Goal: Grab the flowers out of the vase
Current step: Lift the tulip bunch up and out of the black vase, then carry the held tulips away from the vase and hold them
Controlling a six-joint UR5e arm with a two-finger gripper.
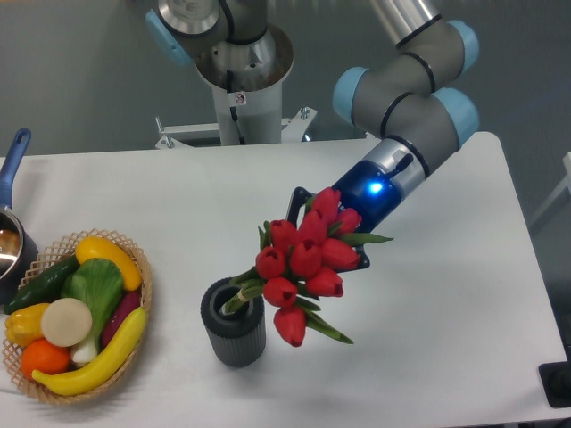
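Clearly tilted, the red tulips (305,263) lean from the ribbed grey vase (234,324), fingers (330,234) clenched around them.

You see the vase (233,335) standing near the table's (446,339) front edge, about midway across. The flowers (305,264) hang above and to its right, tilted, their stem ends still inside the vase. Behind the blooms, on their right, sits the gripper (328,230), its fingers hidden by them. At the table's left edge lies the basket (141,267) holding vegetables (80,312). Behind the basket, at the far left, stands the pot (12,241).
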